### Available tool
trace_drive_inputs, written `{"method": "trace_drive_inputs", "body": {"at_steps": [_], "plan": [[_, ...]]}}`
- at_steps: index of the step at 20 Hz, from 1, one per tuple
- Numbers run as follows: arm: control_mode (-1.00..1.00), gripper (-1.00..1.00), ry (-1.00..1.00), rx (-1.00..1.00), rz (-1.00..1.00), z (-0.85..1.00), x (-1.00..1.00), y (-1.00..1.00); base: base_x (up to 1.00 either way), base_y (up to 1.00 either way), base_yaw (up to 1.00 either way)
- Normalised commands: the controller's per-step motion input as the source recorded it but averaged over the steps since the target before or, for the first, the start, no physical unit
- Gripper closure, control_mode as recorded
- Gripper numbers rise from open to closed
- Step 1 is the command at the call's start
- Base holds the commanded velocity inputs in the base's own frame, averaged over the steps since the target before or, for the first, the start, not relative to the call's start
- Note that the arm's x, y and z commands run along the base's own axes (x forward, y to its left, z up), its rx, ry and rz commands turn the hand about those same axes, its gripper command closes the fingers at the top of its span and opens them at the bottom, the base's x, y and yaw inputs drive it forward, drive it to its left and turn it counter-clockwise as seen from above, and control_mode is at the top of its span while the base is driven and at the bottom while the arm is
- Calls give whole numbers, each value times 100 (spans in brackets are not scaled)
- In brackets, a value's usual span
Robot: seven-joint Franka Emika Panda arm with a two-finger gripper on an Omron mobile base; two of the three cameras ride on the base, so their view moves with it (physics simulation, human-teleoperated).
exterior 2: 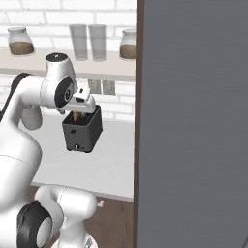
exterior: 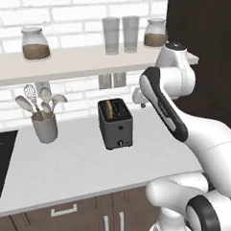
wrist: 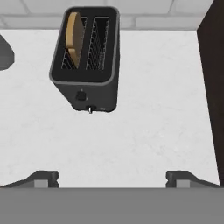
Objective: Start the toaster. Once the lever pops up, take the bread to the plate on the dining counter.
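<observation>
Dark grey toaster (wrist: 85, 57) on white tabletop (wrist: 144, 131), tan bread (wrist: 73, 38) upright in left slot; jaws wide, empty.

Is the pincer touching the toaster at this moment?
Apart. In the hand view the open pincer has its tips at the bottom, and bare white counter lies between them and the toaster; the bread sits in one slot.

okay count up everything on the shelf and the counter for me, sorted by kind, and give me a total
Jars: 2, first jar, second jar
Glasses: 2, one glass, other glass
Toaster: 1
Bread: 1, in a toaster slot
Utensil cup: 1
Total: 7
</observation>
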Motion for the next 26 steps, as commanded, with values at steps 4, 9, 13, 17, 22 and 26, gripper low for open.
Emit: {"method": "trace_drive_inputs", "body": {"at_steps": [4,9,13,17,22,26], "plan": [[-100,100,-16,-2,2,-45,8,44,0,0,0],[-100,100,-11,-4,5,-39,13,52,0,0,0],[-100,100,0,-4,2,-33,22,38,0,0,0],[-100,100,0,-1,0,-27,19,20,0,0,0],[-100,100,0,0,0,-22,23,2,0,0,0],[-100,100,-4,0,0,-19,32,0,0,0,0]]}}
